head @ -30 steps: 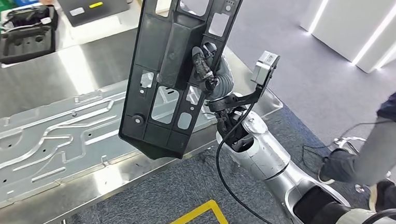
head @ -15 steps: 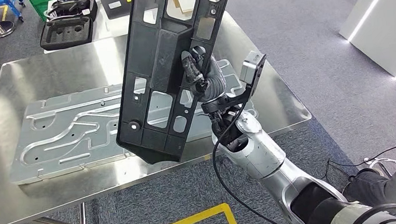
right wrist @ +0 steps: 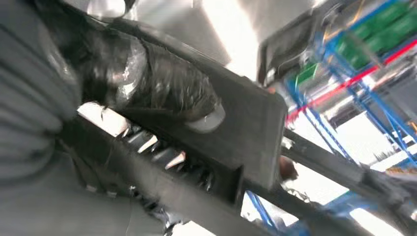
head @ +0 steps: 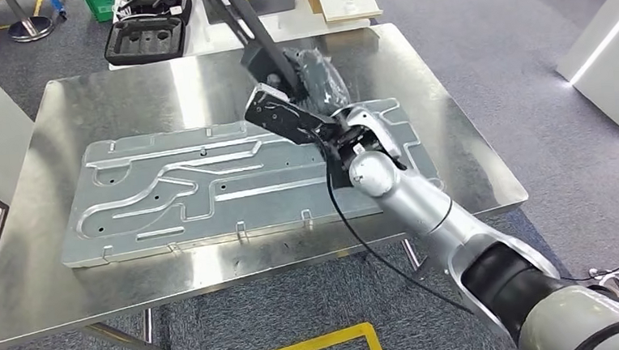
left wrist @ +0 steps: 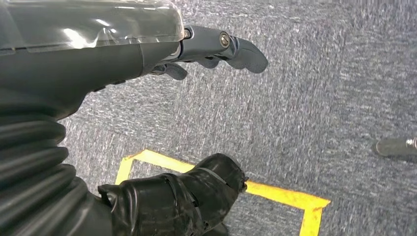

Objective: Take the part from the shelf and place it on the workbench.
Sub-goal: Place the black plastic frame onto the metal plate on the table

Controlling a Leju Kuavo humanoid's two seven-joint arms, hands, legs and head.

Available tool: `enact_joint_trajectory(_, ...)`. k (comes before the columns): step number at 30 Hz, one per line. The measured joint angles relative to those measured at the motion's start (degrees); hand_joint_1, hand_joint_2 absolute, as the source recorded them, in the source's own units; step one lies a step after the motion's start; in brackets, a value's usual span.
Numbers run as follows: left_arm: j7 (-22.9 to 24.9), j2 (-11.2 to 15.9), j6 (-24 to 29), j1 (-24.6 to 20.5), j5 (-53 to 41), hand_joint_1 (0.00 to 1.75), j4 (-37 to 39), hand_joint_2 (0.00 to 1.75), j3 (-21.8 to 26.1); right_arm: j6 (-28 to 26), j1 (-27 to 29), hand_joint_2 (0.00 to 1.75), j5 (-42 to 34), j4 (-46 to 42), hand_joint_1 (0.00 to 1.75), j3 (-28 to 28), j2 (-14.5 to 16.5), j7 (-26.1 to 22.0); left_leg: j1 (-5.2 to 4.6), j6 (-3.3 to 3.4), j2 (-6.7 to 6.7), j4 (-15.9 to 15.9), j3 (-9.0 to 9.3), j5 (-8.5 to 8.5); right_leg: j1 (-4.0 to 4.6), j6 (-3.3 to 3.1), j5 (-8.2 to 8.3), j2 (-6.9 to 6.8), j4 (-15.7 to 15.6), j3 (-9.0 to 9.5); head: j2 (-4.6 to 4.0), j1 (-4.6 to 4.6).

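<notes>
- Head view: the right robot hand (head: 316,73) is seen over the far half of the stainless steel surface (head: 77,282), with the black plastic frame part (head: 271,64) gripped in it.
- The part is held slanted above a stamped metal panel (head: 169,192) lying flat on the surface; its upper end is cut off by the picture's top edge, and contact between its lower end and the panel cannot be judged.
- Beyond the surface, a black foam tray (head: 145,39) is visible.
- Right wrist view: the dark thumb (right wrist: 162,93) is shown pressed on the part (right wrist: 246,132); the background is blurred.
- Left wrist view: the left robot hand (left wrist: 147,123) is shown empty, fingers (left wrist: 236,46) apart, above grey carpet (left wrist: 319,98) marked with yellow tape (left wrist: 290,196).
</notes>
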Motion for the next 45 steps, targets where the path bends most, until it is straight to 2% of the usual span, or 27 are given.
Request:
enact_joint_trajectory(2,-0.09,0.08,0.04,0.01,-0.14,0.0,0.0,1.75,0.0,1.02,-3.3,1.75,4.57,1.77,1.75,1.31,-1.16,1.63,-0.18,-0.29,-0.27,0.43,-0.43,-0.13,0.28,-0.53,1.07,0.16,-3.86,1.49,0.01,-0.08)
enact_joint_trajectory(5,-0.4,0.21,0.14,0.17,-0.13,0.0,0.0,1.75,0.0,3.69,-6.66,1.75,12.13,4.16,1.75,3.35,-2.52,4.31,-0.09,-0.82,-0.43,0.37,-0.66,0.03,0.29,-0.76,1.01,0.16,-4.6,1.77,0.0,-0.1)
enact_joint_trajectory(7,-0.62,0.34,0.17,0.28,0.02,0.0,-0.01,1.75,0.01,5.85,-9.12,1.75,17.06,5.83,1.75,4.55,-3.17,5.44,-0.22,-1.37,-0.19,1.25,-1.07,-0.7,-0.19,-0.95,1.19,-0.02,-4.97,2.05,0.01,-0.14)
enact_joint_trajectory(8,-0.78,0.37,0.17,0.24,0.1,0.0,-0.01,1.75,0.02,7.26,-10.79,1.75,19.66,6.91,1.75,5.29,-3.52,5.82,-0.15,-1.79,0.12,2.92,-1.87,-1.71,-0.42,-1.03,1.23,-0.1,-5.09,2.18,0.01,-0.21)
enact_joint_trajectory(10,-1.23,0.36,0.14,0.15,0.43,0.0,-0.01,1.75,0.02,11.47,-14.88,1.75,26.17,10.03,1.75,7.32,-4.4,6.37,0.38,-2.73,0.86,9.58,-5.17,-4.66,-0.68,-1.12,1.25,-0.25,-5.19,2.36,0.01,-0.38)
enact_joint_trajectory(12,-1.58,0.34,0.07,0.13,0.71,0.0,-0.01,1.75,0.02,15.79,-18.19,1.75,31.54,13.28,1.75,9.23,-5.18,6.06,0.95,-3.23,1.27,15.44,-8.45,-5.92,-0.77,-1.1,1.17,-0.36,-5.17,2.49,0.01,-0.38)
enact_joint_trajectory(13,-1.7,0.32,0.02,0.15,0.75,0.0,-0.02,1.75,0.02,17.57,-19.43,1.75,33.81,15.08,1.75,10.26,-5.54,5.57,1.11,-3.32,1.37,15.55,-8.83,-5.02,-0.83,-1.03,1.08,-0.38,-5.16,2.6,0.01,-0.38)
enact_joint_trajectory(14,-1.82,0.29,-0.04,0.14,0.78,0.0,-0.02,1.75,0.02,19.19,-20.65,1.75,35.87,17.12,1.75,11.44,-5.89,4.79,1.22,-3.34,1.44,13.53,-8.18,-3.18,-0.89,-0.91,0.96,-0.39,-5.16,2.77,0.01,-0.38)
enact_joint_trajectory(16,-2.08,0.22,-0.25,-0.03,0.79,0.0,-0.02,1.75,0.02,21.43,-22.81,1.75,39.01,21.44,1.75,13.91,-6.54,2.66,1.27,-3.1,1.46,5.89,-4.84,0.91,-0.96,-0.5,0.66,-0.41,-5.22,3.12,0.01,-0.39)
enact_joint_trajectory(18,-2.33,0.18,-0.6,-0.29,0.8,0.0,-0.02,1.75,0.02,22.62,-24.57,0.87,40.54,25.48,0.87,15.99,-7.12,0.65,0.99,-2.63,1.38,0.61,-2.32,2.23,-0.88,0.06,0.53,-0.44,-5.37,3.13,0.01,-0.37)
enact_joint_trajectory(20,-2.49,0.13,-0.9,-0.44,0.8,0.0,-0.02,1.75,0.02,22.93,-25.58,0.0,41.06,29.55,0.0,17.86,-7.56,-0.53,0.68,-2.09,1.26,-0.42,-1.86,1.79,-0.8,0.72,0.59,-0.56,-5.69,3.13,0.01,-0.32)
enact_joint_trajectory(22,-2.8,-0.07,-0.99,-0.49,0.79,0.0,-0.02,1.75,0.02,22.87,-26.15,0.0,41.13,33.43,0.0,19.67,-7.92,-1.05,0.76,-1.43,1.2,-0.99,-1.47,1.91,-0.86,1.31,0.17,-0.62,-5.52,3.12,0.01,-0.26)
enact_joint_trajectory(23,-3.15,-0.21,-0.93,-0.58,0.77,0.0,-0.02,1.75,0.02,22.8,-26.37,0.0,41.02,34.94,0.0,20.33,-8.14,-1.22,0.85,-0.99,1.18,-1.3,-1.21,2.0,-0.85,1.48,-0.64,-0.55,-4.26,2.55,0.01,-0.2)
enact_joint_trajectory(24,-3.63,-0.32,-0.79,-0.73,0.71,0.0,-0.02,1.31,0.02,22.73,-26.46,0.0,40.85,36.08,0.0,20.74,-8.36,-1.38,0.91,-0.59,1.16,-1.53,-0.99,2.04,-0.85,1.57,-1.89,-0.39,-1.81,1.36,0.01,-0.1)
enact_joint_trajectory(26,-4.57,-0.45,-0.33,-1.07,0.52,0.0,-0.02,0.44,0.02,22.62,-26.25,0.0,40.29,37.73,0.0,21.02,-8.7,-1.69,0.81,0.02,1.13,-1.47,-0.9,1.89,-0.75,1.62,-4.73,-0.08,5.55,-2.56,0.01,0.07)
enact_joint_trajectory(27,-4.85,-0.49,-0.14,-1.19,0.43,0.0,-0.02,0.0,0.02,22.58,-25.98,0.0,40.04,38.45,0.0,21.21,-8.81,-1.79,0.73,0.17,1.13,-1.37,-0.88,1.77,-0.71,1.66,-5.4,0.02,8.58,-4.43,0.01,0.11)
enact_joint_trajectory(28,-4.92,-0.56,-0.1,-1.26,0.38,0.0,-0.02,0.0,0.02,22.54,-25.65,0.0,39.83,39.11,0.0,21.46,-8.93,-1.85,0.67,0.25,1.12,-1.21,-0.84,1.62,-0.7,1.68,-5.08,0.04,9.85,-5.52,0.01,0.12)
enact_joint_trajectory(29,-4.82,-0.64,-0.25,-1.31,0.37,0.0,-0.02,0.0,0.02,22.48,-25.37,0.0,39.72,39.66,0.0,21.7,-9.05,-1.89,0.63,0.25,1.11,-0.93,-0.83,1.41,-0.71,1.65,-3.69,0.03,8.82,-5.5,0.01,0.13)
enact_joint_trajectory(31,-4.44,-0.84,-0.9,-1.34,0.39,0.0,-0.02,0.0,0.02,22.29,-25.19,0.0,39.5,40.43,0.0,21.98,-9.25,-1.89,0.61,0.01,1.09,-0.08,-0.85,0.79,-0.74,1.44,0.26,0.01,2.03,-2.82,0.01,0.15)
enact_joint_trajectory(33,-4.14,-0.94,-1.46,-1.46,0.42,0.0,-0.02,0.0,0.02,21.91,-25.46,0.0,39.11,40.95,0.0,21.99,-9.33,-1.83,0.4,-0.44,1.06,0.72,-1.05,0.22,-0.54,1.14,2.14,0.04,-3.18,-0.32,0.01,0.12)
enact_joint_trajectory(35,-3.85,-0.96,-1.44,-1.56,0.35,0.0,-0.02,0.0,0.02,21.38,-25.61,0.0,38.51,41.33,0.0,21.99,-9.51,-1.56,0.22,-0.86,1.05,0.92,-1.12,0.09,-0.35,0.79,2.19,0.13,-3.98,0.17,0.01,0.1)
enact_joint_trajectory(38,-3.41,-1.03,-0.9,-1.54,0.11,0.0,-0.02,0.0,0.02,20.55,-25.67,0.0,37.0,41.55,0.0,21.99,-9.8,-0.85,0.22,-1.75,1.17,1.78,-1.33,-0.95,-0.81,-0.03,2.66,0.13,-4.34,0.4,0.01,0.03)
enact_joint_trajectory(40,-3.17,-1.13,-0.84,-1.54,0.16,0.0,-0.02,0.0,0.02,18.95,-25.66,0.0,34.72,41.53,0.0,21.96,-9.98,-0.02,0.57,-2.55,1.35,6.5,-3.06,-4.31,-1.02,-0.42,2.96,0.08,-4.51,0.56,0.01,-0.09)
enact_joint_trajectory(42,-2.99,-1.13,-0.99,-1.41,0.54,0.0,-0.02,0.0,0.02,16.18,-25.15,0.0,31.21,41.04,0.0,21.63,-10.4,1.1,0.97,-3.04,1.43,13.59,-5.62,-7.89,-1.03,-0.49,2.99,0.03,-4.45,0.54,0.01,-0.12)
enact_joint_trajectory(43,-2.96,-1.13,-1.11,-1.27,0.74,0.0,-0.02,0.0,0.02,14.74,-24.74,0.0,29.37,40.43,0.0,21.33,-10.72,1.69,1.09,-3.16,1.44,15.67,-6.21,-8.54,-1.03,-0.5,3.0,0.01,-4.4,0.53,0.01,-0.13)
enact_joint_trajectory(44,-2.98,-1.13,-1.22,-1.12,0.9,0.0,-0.02,0.0,0.02,13.48,-24.32,0.0,27.68,39.56,0.0,20.89,-11.08,2.24,1.16,-3.19,1.45,15.64,-5.79,-8.15,-1.04,-0.5,3.0,-0.01,-4.34,0.51,0.01,-0.13)
enact_joint_trajectory(45,-3.02,-1.13,-1.3,-1.02,1.0,0.0,-0.02,0.0,0.02,12.54,-23.99,0.0,26.2,38.5,0.0,20.38,-11.45,2.74,1.19,-3.12,1.45,13.46,-4.32,-6.88,-1.06,-0.48,3.01,-0.01,-4.27,0.49,0.01,-0.13)
